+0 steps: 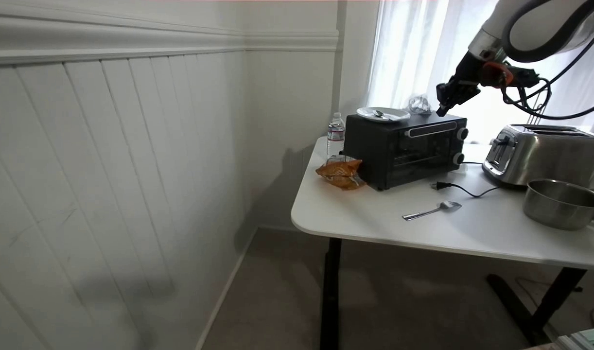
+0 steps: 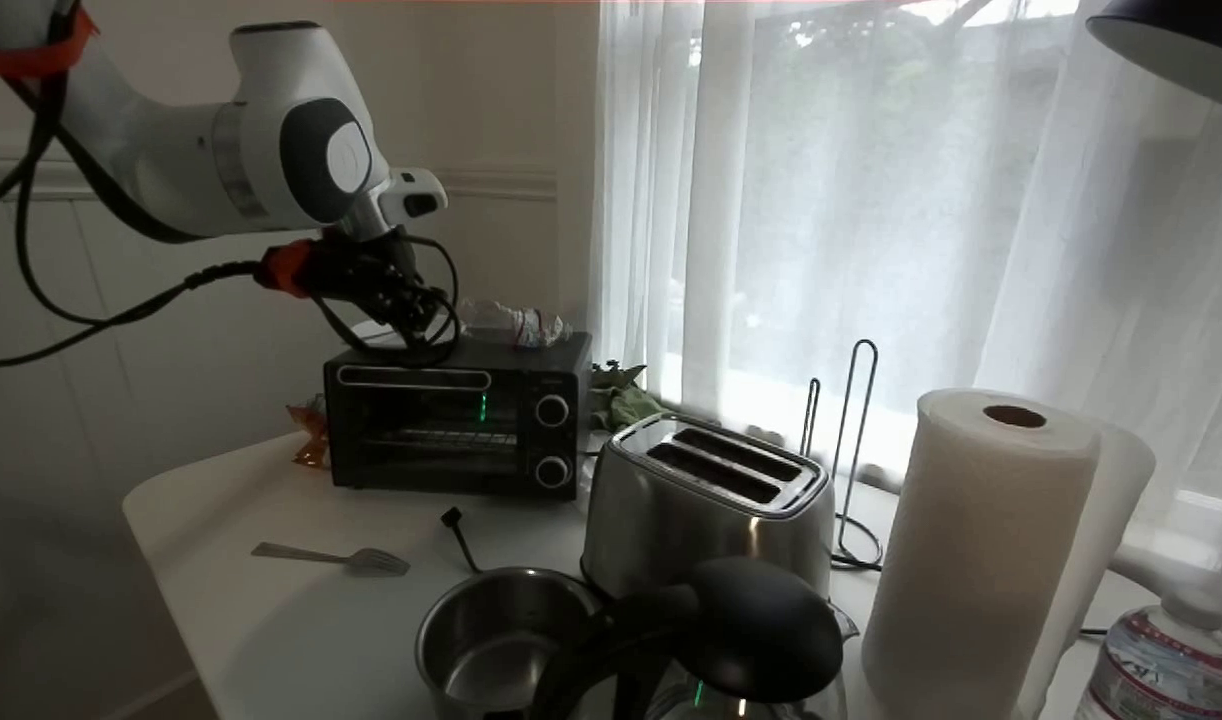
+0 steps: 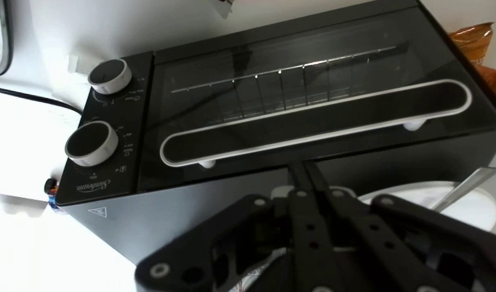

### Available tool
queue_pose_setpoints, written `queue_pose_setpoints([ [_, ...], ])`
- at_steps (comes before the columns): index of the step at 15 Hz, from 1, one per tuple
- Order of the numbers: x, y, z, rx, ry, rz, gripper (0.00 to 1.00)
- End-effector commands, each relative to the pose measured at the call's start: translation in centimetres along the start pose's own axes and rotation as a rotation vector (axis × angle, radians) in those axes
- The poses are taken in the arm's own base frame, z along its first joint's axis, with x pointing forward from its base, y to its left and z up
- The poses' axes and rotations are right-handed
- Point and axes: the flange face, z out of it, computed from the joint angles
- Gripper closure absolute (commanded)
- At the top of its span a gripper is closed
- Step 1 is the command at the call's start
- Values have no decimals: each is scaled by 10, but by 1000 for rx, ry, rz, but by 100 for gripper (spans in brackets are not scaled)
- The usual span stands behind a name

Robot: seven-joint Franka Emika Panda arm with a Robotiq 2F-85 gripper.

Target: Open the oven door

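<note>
Closest to the wrist camera, the hand (image 3: 309, 176): clenched, no item between its fingers (image 3: 298, 178), poised by the top front edge of the oven (image 3: 199, 202). Touching or just above: cannot tell. Just past the fingertips, on the oven's front beside the knobs (image 3: 92, 142), the door (image 3: 288, 101): closed, with its handle (image 3: 313, 121) not yet hooked.

Likeliest trouble: a miss at the narrow gap between handle and door. Could jam on the oven top from coming down too far back, or strike the handle's face from reaching too far forward. Might drag the whole oven over the bench (image 1: 486, 226) by pulling straight out instead of down, or nudge the plate (image 3: 481, 209) by swinging sideways.

Stands upright, facing out over the bench toward the side with the fork (image 2: 326, 556). Runs lengthwise across the oven front, long axis level, parallel to the handle.
</note>
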Motion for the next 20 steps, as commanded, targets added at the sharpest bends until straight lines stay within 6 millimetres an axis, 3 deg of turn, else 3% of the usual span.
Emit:
queue_pose_setpoints([
  [1,3,1,12,-1,31,7,100],
  [20,-6,12,43,11,73,-38,100],
])
